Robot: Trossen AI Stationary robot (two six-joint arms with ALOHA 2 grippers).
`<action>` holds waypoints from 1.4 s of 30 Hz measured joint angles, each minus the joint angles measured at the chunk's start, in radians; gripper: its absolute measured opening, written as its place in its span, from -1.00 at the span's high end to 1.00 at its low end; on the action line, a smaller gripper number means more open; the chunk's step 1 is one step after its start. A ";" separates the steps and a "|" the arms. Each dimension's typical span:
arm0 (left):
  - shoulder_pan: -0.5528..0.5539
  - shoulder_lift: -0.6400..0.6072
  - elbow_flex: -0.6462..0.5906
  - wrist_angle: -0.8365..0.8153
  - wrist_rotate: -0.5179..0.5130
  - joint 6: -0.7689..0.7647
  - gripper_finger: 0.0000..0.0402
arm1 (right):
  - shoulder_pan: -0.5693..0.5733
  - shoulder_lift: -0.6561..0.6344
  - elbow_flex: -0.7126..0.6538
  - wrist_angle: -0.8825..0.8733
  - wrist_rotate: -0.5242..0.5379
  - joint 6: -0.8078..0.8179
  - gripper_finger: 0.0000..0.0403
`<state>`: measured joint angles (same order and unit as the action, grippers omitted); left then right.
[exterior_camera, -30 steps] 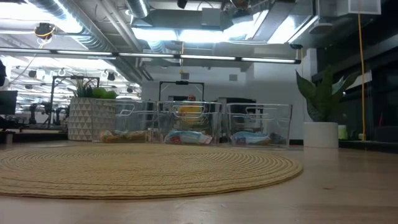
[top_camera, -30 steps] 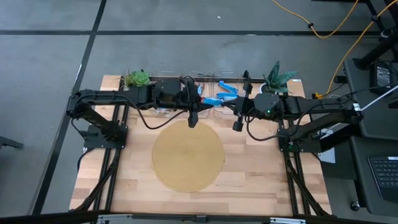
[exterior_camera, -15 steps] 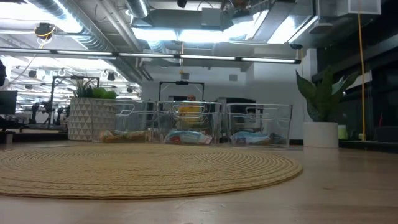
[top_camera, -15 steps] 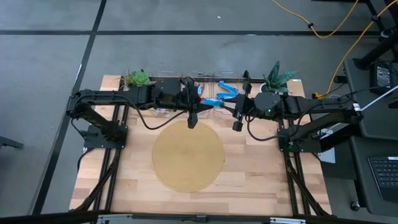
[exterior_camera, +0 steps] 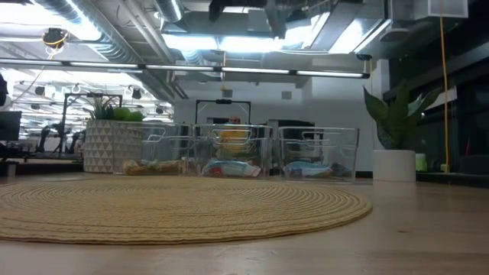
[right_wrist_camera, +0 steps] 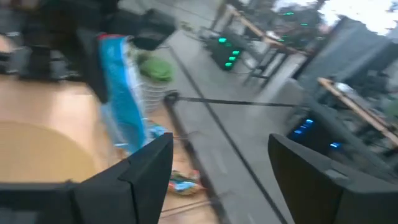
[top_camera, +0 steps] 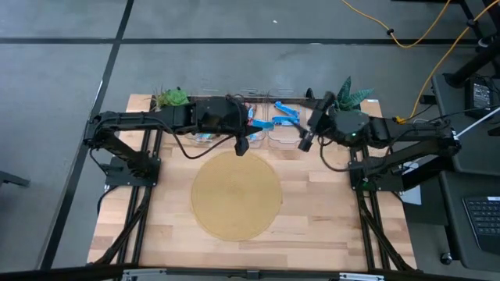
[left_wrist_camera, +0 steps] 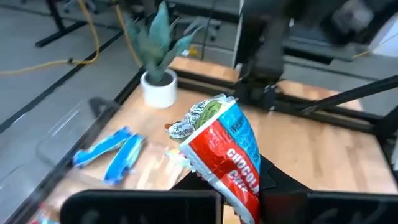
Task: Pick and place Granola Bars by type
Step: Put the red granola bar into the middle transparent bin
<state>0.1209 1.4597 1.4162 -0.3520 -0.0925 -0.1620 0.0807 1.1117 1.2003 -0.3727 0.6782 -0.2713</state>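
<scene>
Left gripper: pinching a red-and-white granola bar with "CHOCOL" printed on the wrapper — fingers pressed onto it, over the far edge of the mat near the middle bin.
Right gripper: fingers spread in the right wrist view, with a blue bar showing beyond the left-hand one; whether it touches them I cannot tell. The gripper sits above the right-hand bin.
Granola bars: blue ones lie in the bin on the right; two blue bars also show in a bin in the left wrist view. Tan-wrapped ones lie in the left bin in the low view, mixed colours in the middle one.
Bins: three clear bins in a row along the far edge of the tabletop.
Mat: round woven mat in the middle, bare.
Plants: one at the far left corner, another in a white pot — far right.
</scene>
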 joint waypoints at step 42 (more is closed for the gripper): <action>0.405 0.404 0.000 -0.137 0.281 0.033 0.92 | -0.112 -0.349 -0.023 -0.462 -0.073 0.159 -0.34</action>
<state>0.5261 1.8633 1.4162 -0.4888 0.1887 -0.1289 -0.0311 0.7632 1.1777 -0.8344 0.6052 -0.1127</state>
